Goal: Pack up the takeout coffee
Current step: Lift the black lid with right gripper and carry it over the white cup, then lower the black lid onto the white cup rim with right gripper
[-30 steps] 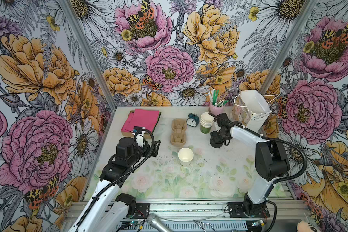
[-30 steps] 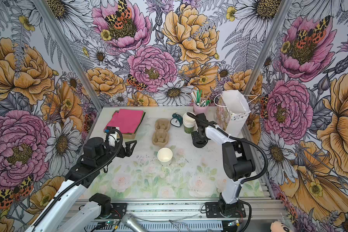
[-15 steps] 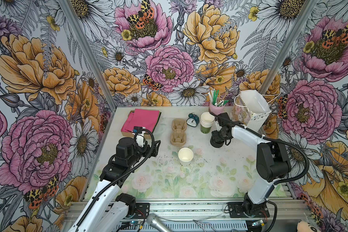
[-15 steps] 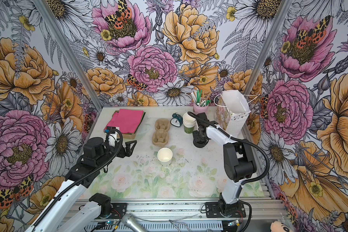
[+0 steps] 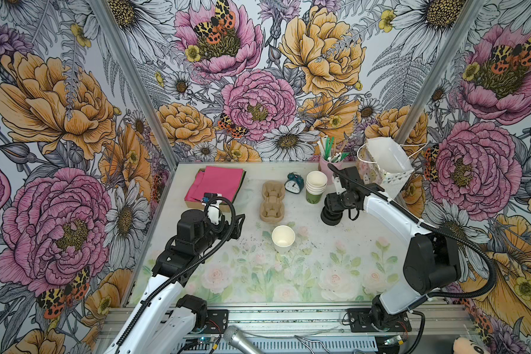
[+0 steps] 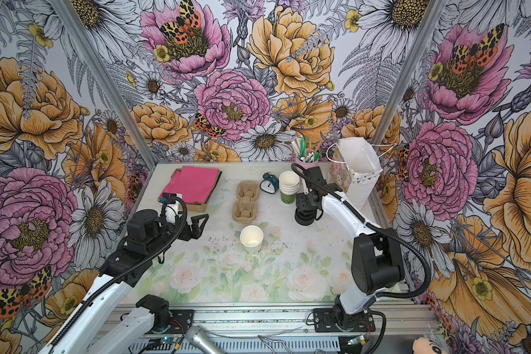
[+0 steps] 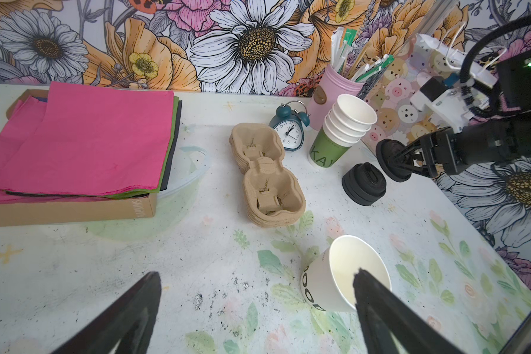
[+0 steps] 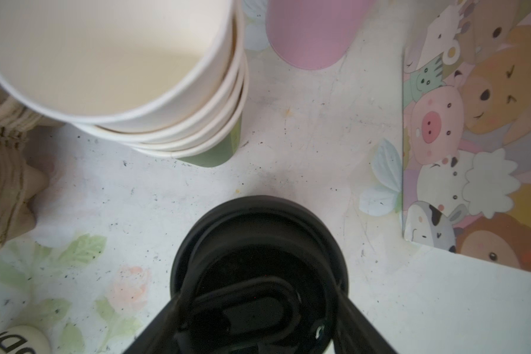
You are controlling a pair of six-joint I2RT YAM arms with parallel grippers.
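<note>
R wrist view: lid [image 8: 258, 233] dark and soft; its lower part and the right claw [image 8: 259, 294] run off frame bottom. Cup stack [image 8: 129, 76] cut at top & left edges. Pink holder [image 8: 307, 33] cut at top. Bag [image 8: 478, 138] cut at right edge. Carrier [image 8: 3, 184] a blur, far left. Cup [image 8: 16, 340] just a sliver, lower-left corner.

L wrist view: left claw [image 7: 256, 274] fingers [image 7: 129, 315] cut at bottom; one covers part of cup rim.

Both top views: lid pile [image 5: 330, 219] mostly under right claw.
</note>
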